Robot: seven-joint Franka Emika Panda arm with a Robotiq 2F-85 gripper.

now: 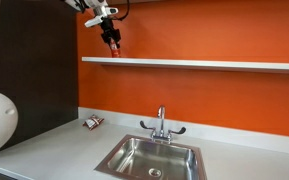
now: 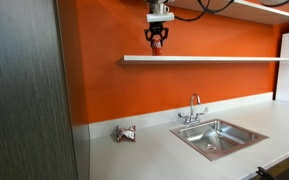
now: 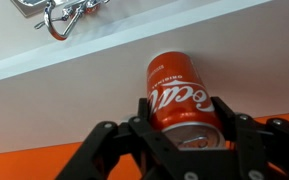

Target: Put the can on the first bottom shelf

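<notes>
Though not yet let go, up at shelf height: red can clenched between both fingers of the tool. Base touching the lower white shelf on the orange wall, with no gap showing between them in both exterior views. Seems roughly upright, though hard to confirm at this size.

Biggest hazard from here: letting go off balance. Could tip and roll off the front edge, down to the surface near the sink and faucet. Similar outcome if left half over the edge rather than well back toward the wall. Cannot judge depth over the board from these views.

Also worth watching: pressing down too far, jamming the base against the board and skewing the grasp. Equally, catching the upper shelf with the arm while reaching in. On opening, some risk of dragging the light can sideways if pulled away before fully released.

Crumpled scrap on the surface, well apart from all this and no part of the job.
</notes>
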